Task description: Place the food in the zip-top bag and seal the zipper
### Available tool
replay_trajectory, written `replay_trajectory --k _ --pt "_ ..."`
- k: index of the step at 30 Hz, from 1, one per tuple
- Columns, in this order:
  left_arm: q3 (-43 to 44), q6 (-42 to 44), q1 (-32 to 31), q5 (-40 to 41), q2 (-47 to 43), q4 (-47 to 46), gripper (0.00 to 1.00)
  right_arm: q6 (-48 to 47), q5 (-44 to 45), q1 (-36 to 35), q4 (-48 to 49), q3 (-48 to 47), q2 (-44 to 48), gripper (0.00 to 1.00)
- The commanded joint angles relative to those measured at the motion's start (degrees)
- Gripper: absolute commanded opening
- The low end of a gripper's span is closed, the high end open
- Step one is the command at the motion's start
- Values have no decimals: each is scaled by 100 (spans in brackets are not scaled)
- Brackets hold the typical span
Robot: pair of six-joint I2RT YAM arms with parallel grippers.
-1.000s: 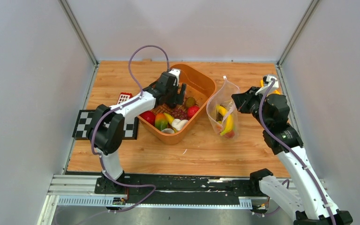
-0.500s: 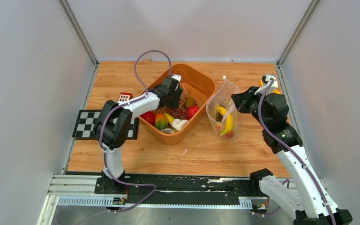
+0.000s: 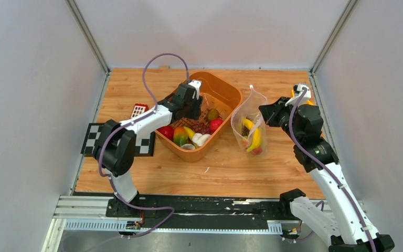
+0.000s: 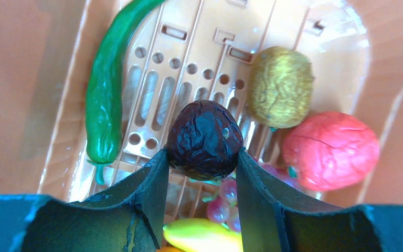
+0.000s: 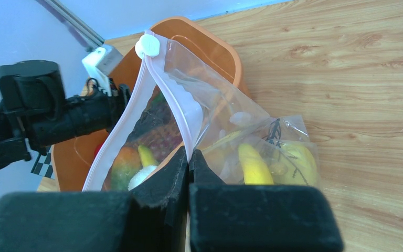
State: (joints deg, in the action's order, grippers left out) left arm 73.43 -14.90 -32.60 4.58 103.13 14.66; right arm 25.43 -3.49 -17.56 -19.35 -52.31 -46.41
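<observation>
My left gripper (image 3: 201,108) is inside the orange basket (image 3: 230,96). In the left wrist view it (image 4: 202,160) is shut on a dark wrinkled round fruit (image 4: 205,139). A green pepper (image 4: 105,100), a kiwi (image 4: 281,86), a red fruit (image 4: 330,150), grapes (image 4: 224,202) and a yellow fruit (image 4: 202,234) lie below. The zip-top bag (image 3: 250,126) stands open right of the basket, with bananas (image 5: 254,165) inside. My right gripper (image 5: 188,160) is shut on the bag's pinkish zipper (image 5: 181,107) strip and holds the mouth open. Its white slider (image 5: 148,46) sits at the far end.
A small red-and-white grid block (image 3: 138,110) and a black-and-white checkerboard (image 3: 95,138) lie left of the basket. Grey walls close in the wooden table (image 3: 231,173) on three sides.
My left gripper has shifted slightly within the basket, dipping toward the food and back. The right arm and the bag have not moved.
</observation>
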Motion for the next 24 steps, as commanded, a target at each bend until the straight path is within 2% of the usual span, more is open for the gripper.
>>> replay_trajectory --k 1,12,18,24 --pt "-27 8 -4 -303 -744 -275 41 0 -7 -29 298 -53 14 0" --pt "-230 -236 -3 -972 -1961 -512 41 31 -71 -28 351 -59 -52 0" --pt "-398 -463 -15 -1432 -2720 -956 40 59 -117 -28 392 -58 -99 0" --pt "-321 -486 -312 -2115 -3154 -1393 41 105 -178 -30 423 -63 -153 0"
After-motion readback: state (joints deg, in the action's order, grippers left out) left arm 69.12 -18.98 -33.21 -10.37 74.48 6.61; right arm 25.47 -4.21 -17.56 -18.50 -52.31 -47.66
